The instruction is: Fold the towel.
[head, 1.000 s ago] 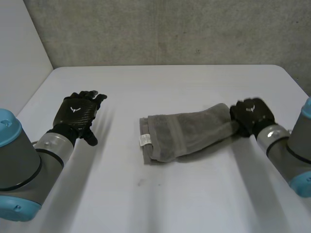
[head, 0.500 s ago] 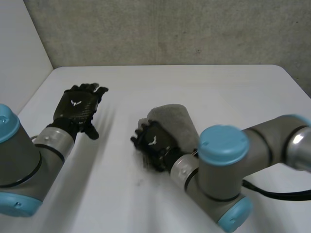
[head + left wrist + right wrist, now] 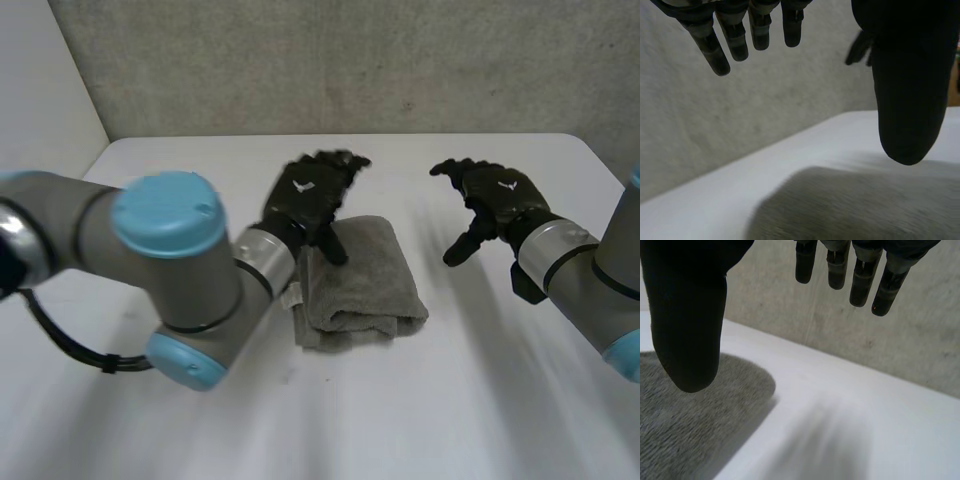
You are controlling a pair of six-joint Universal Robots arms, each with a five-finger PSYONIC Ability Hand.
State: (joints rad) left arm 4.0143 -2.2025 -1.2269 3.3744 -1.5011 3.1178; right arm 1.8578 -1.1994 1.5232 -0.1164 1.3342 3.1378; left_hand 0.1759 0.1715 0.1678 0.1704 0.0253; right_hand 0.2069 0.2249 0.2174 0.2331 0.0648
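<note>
White table, grey wall, pale side panel.
Smooth white table, rounded at the far right corner, marked by a small faint smudge towards the near middle. Behind its far edge, a rough grey wall, mottled and pitted like concrete, running the whole width. At the far left, a plain white panel, meeting the grey wall in an upright corner and the table along a slanting edge.

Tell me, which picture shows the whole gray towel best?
The head view. There the folded towel lies on the white table with nearly all of it in sight. Each wrist view catches one fuzzy, rounded part of it, close up.
</note>
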